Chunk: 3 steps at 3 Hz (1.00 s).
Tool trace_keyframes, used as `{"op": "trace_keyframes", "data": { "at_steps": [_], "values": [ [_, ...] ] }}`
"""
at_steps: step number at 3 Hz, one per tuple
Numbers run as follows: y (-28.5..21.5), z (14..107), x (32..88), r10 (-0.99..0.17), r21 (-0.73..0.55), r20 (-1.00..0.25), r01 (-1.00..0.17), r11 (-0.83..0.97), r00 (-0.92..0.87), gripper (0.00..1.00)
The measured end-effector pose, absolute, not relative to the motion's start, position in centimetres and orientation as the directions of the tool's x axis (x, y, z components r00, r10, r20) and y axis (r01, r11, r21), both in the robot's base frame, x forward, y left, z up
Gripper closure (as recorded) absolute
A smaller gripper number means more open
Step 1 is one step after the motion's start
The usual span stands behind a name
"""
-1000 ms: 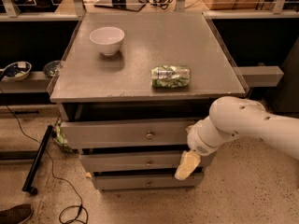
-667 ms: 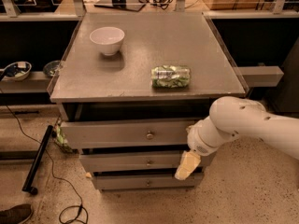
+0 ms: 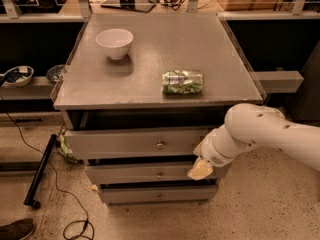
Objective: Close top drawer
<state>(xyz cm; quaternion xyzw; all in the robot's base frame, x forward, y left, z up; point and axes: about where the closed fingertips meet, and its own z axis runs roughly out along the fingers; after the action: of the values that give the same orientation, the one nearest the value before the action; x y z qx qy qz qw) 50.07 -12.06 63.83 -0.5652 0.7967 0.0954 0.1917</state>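
Observation:
The top drawer [image 3: 130, 143] is a wide grey front with a small round metal knob [image 3: 160, 145] at its centre. It stands pulled out a little from under the grey cabinet top [image 3: 150, 79], with a dark gap above it. My gripper [image 3: 201, 169] is at the end of the white arm [image 3: 265, 134], low at the right end of the drawer fronts, about level with the middle drawer [image 3: 150, 174]. Its pale fingers show.
A white bowl [image 3: 115, 43] and a green patterned can [image 3: 183, 82] lie on the cabinet top. A lower drawer [image 3: 155, 195] sits beneath. A black stand leg [image 3: 40, 171] and cables lie on the floor at left. Shelves with bowls [image 3: 17, 75] stand at left.

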Motion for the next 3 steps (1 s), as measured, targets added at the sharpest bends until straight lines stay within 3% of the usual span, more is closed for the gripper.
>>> {"op": "trace_keyframes", "data": {
  "at_steps": [1, 2, 3],
  "values": [
    [-12.1, 63.8, 50.1, -0.864, -0.065, -0.413, -0.937, 0.343, -0.288, 0.73],
    [-12.1, 63.8, 50.1, -0.864, -0.065, -0.413, -0.937, 0.343, -0.288, 0.96],
    [-11.5, 64.6, 52.4, -0.861, -0.07, -0.418, -0.935, 0.348, -0.289, 1.0]
  ]
}}
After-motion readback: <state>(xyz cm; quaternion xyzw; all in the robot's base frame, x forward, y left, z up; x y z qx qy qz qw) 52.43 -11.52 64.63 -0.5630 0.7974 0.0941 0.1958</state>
